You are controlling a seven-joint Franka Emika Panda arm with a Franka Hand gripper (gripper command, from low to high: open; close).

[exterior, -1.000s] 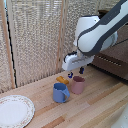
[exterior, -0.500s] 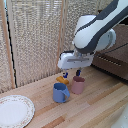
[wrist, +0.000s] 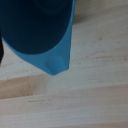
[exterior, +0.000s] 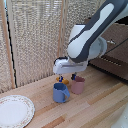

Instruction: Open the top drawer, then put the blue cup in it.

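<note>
Worktop: pale wooden planks with visible grain, spanning the lower part of the exterior view; the wrist view is showing the same light, streaked wood.

Screen: woven, cane-like panels in light frames, standing upright behind the worktop.

Arm: white, rounded segments with a dark upper link, reaching down from the exterior view's upper right and bending at a bulky joint so the wrist is pointing at the worktop.

Cabinet with the top drawer: dark-brown wood at the exterior view's right, largely hidden behind the arm; a silver bar handle is showing on the front below it. Whether the top drawer is open cannot be told.

Plate: round, cream-white with a patterned rim, lying flat at the exterior view's lower left, well apart from the cups.

Blue cup: small periwinkle mug with a side handle, standing upright on the worktop just beside the pink cup, below the wrist.

Tool: hanging just above the two cups; it is open, and no grasp is visible. In the wrist view a blurred blue shape, tapering to a rounded tip, is filling the foreground.
</note>
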